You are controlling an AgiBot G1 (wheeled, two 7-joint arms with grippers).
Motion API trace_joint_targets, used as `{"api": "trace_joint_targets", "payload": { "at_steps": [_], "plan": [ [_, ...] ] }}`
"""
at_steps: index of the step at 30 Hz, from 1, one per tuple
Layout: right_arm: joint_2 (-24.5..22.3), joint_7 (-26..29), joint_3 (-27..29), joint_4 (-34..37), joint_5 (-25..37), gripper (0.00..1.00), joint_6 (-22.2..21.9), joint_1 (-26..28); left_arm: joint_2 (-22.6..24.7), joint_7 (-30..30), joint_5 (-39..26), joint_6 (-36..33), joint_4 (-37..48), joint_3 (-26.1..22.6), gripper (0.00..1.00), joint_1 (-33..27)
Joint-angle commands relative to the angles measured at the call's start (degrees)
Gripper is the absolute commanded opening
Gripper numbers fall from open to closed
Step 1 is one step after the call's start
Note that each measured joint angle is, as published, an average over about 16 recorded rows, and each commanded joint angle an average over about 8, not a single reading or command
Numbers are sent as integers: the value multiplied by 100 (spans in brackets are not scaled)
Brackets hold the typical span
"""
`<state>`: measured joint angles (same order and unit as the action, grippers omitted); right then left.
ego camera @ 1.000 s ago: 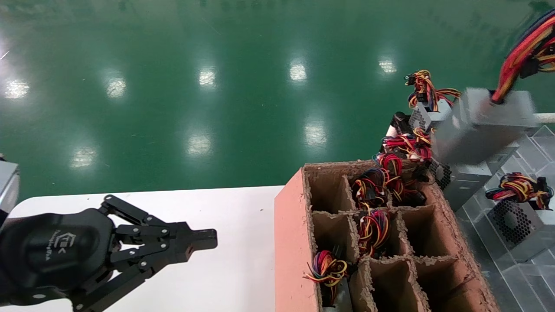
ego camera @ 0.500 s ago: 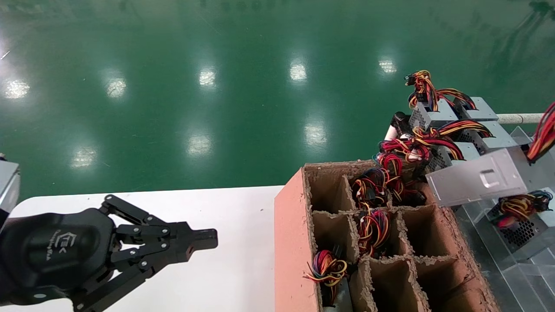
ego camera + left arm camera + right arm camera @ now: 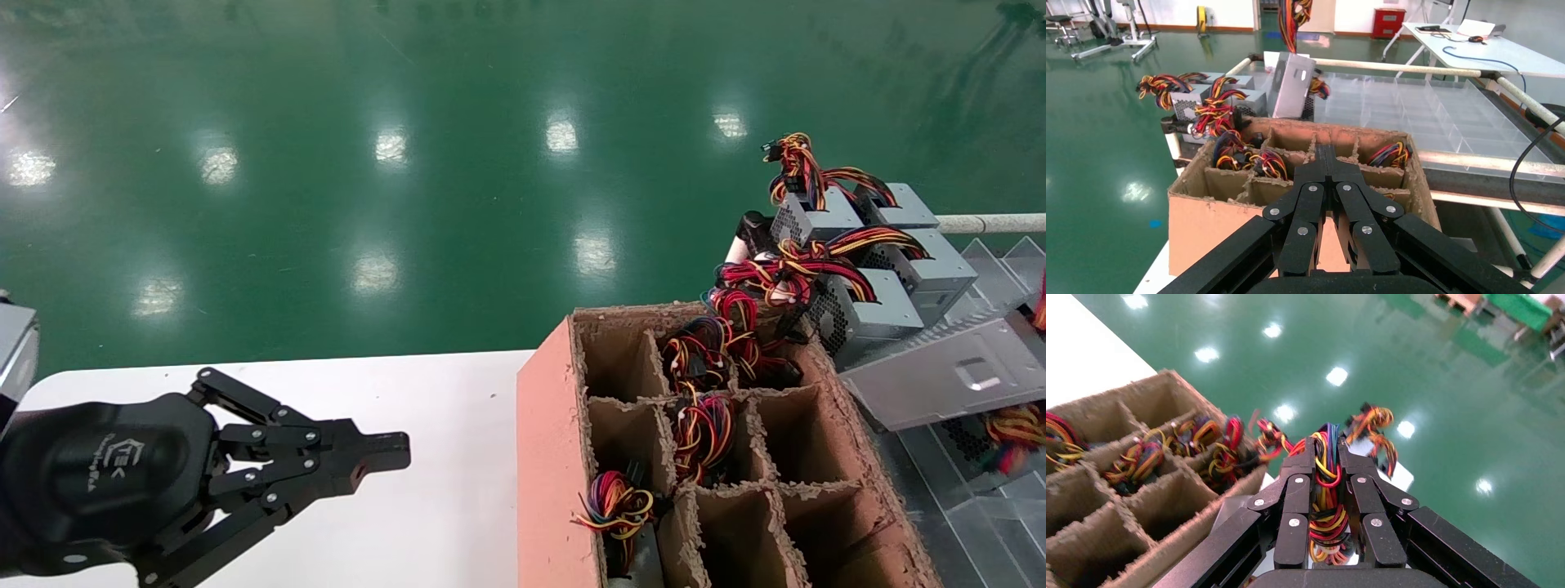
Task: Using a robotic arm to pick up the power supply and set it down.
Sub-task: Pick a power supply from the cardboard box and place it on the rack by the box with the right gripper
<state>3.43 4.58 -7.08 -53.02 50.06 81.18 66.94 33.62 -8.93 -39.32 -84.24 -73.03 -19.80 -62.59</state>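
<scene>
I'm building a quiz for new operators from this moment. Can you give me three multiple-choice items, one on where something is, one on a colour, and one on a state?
1. Where is the left gripper?
A. Over the white table
B. Inside the cardboard box
C. Above the metal units on the rack

2. What colour is the floor?
A. Grey
B. Green
C. Blue

3. What is the right gripper doing?
A. Hanging open over nothing
B. Closed on a wire bundle
C. Closed on the wall of the cardboard box

Answers:
1. A: the head view shows it over the white tabletop, to the left of the cardboard box.
2. B: glossy green with light reflections.
3. B: the right wrist view shows red, yellow and black wires pinched between its fingers; the tilted power supply hangs beside the box.
</scene>
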Motion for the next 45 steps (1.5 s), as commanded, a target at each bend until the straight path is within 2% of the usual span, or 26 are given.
{"api": "trace_joint_targets", "payload": {
  "at_steps": [1,20,32,45],
  "plan": [
    [-34,-24,-32,11,52,0,-86,-87,0,0,0,0,0,0,0,0],
    [298,-183,-188,-70,22,0,-649,-617,-1,1,2,1,0,-2,0,-1],
    [135,-70,-216,94,174,0,-1096,-793,-1,2,2,1,0,-3,0,-1],
    [54,-166,-116,33,-127,0,-1088,-927,-2,2,3,2,0,-5,0,-1]
  ]
}}
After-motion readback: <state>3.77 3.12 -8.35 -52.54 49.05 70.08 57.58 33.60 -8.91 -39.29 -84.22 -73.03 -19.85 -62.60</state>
